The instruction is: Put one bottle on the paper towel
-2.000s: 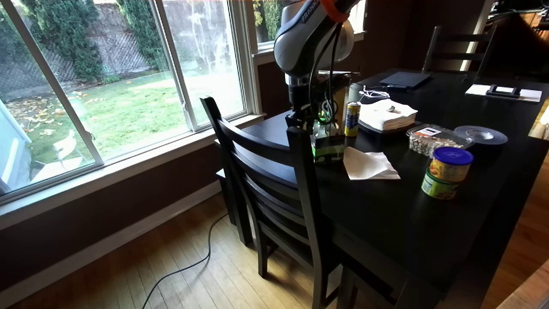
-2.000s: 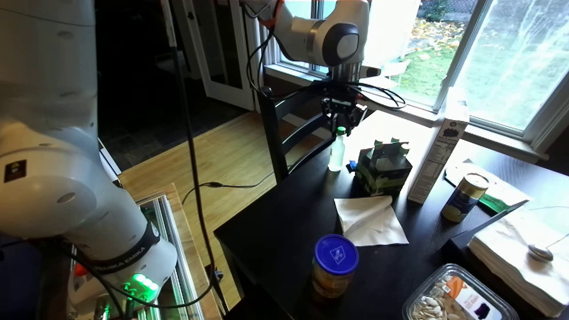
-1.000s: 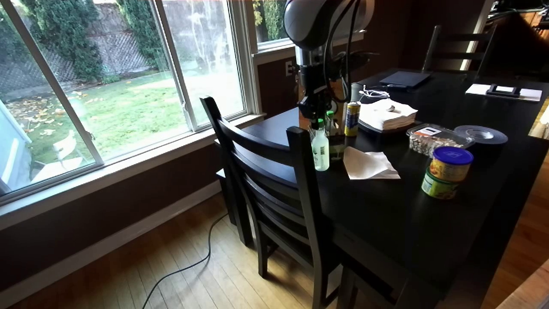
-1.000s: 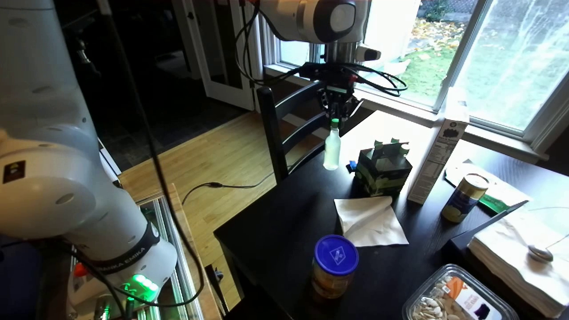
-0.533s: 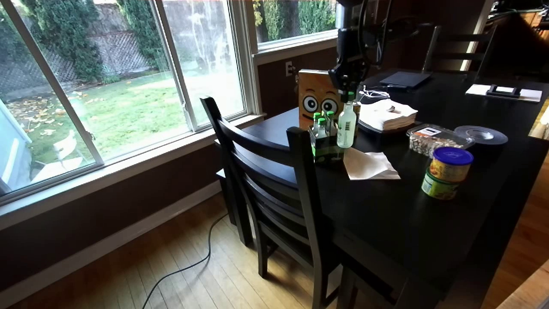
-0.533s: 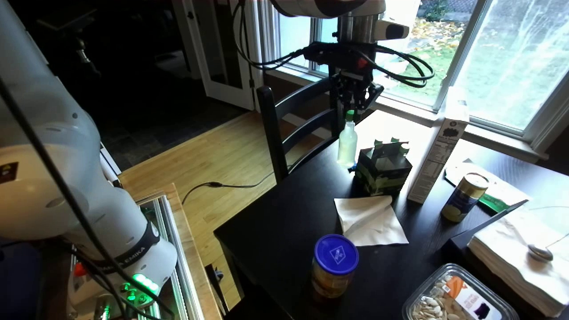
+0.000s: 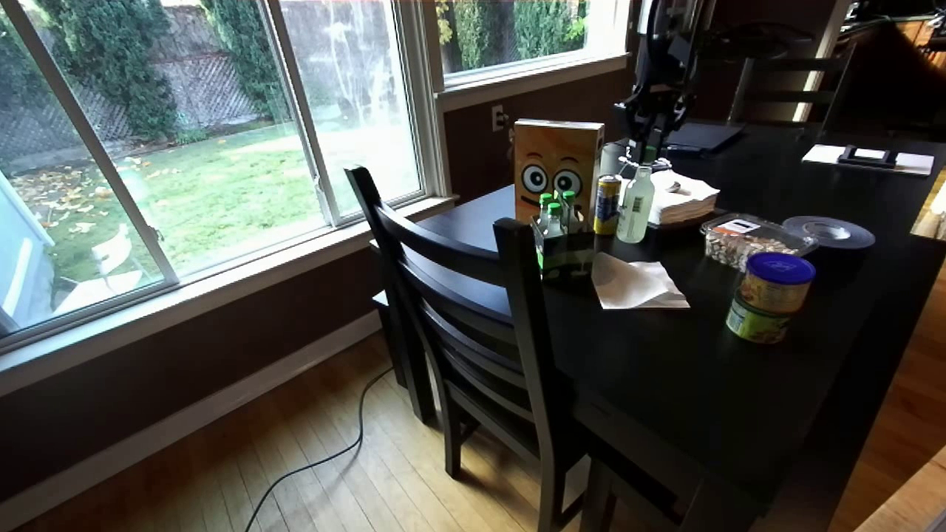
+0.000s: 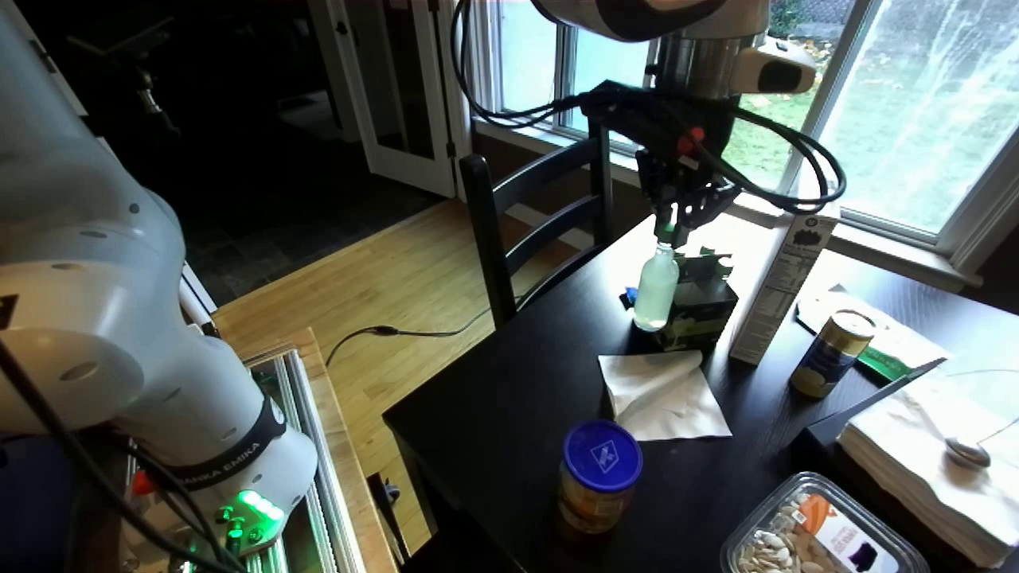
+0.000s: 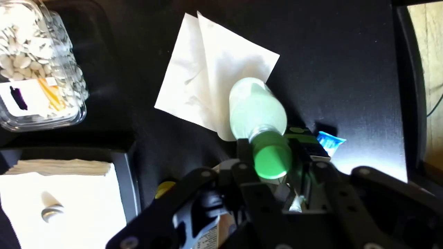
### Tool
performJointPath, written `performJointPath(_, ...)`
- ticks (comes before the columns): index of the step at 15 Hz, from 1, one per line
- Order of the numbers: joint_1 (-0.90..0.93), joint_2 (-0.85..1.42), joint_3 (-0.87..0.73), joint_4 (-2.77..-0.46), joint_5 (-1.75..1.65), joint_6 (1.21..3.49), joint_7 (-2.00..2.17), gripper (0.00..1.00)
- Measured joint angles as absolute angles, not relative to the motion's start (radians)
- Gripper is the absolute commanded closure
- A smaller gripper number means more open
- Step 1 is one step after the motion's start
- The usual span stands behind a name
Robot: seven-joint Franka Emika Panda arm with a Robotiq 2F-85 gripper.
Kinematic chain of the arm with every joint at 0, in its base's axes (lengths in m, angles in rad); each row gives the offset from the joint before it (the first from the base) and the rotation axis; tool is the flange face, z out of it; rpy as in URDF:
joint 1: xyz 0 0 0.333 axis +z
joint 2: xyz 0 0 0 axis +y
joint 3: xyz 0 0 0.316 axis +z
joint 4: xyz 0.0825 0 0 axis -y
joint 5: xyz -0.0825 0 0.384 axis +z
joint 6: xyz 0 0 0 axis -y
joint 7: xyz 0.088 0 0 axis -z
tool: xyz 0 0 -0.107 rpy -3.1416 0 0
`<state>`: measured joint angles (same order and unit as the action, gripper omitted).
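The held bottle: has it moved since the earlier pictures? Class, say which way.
Yes: in an exterior view, the held bottle has shifted from overlapping the bottle carrier to the picture's right of it.

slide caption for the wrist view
Gripper holds a pale, green-capped bottle that hides part of the white paper towel

In an exterior view, a yellow tub (image 7: 774,291) with a blue lid (image 7: 778,267) sits on a green tub (image 7: 757,323) on the black table (image 7: 702,391). From the yellow tub, a box of seeds (image 7: 743,244) is at eleven o'clock, a roll of tape (image 7: 859,235) between one and two. A tall box (image 7: 558,157) with big eyes (image 7: 534,179) stands well apart at ten; a can (image 7: 607,207) is at its four o'clock.
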<state>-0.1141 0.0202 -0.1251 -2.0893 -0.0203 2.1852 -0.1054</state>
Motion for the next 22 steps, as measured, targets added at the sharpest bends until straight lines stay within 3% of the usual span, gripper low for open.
performJointPath(22, -0.181, 0.343, -0.145, -1.994, 0.068, 2.356, -0.13, 0.93)
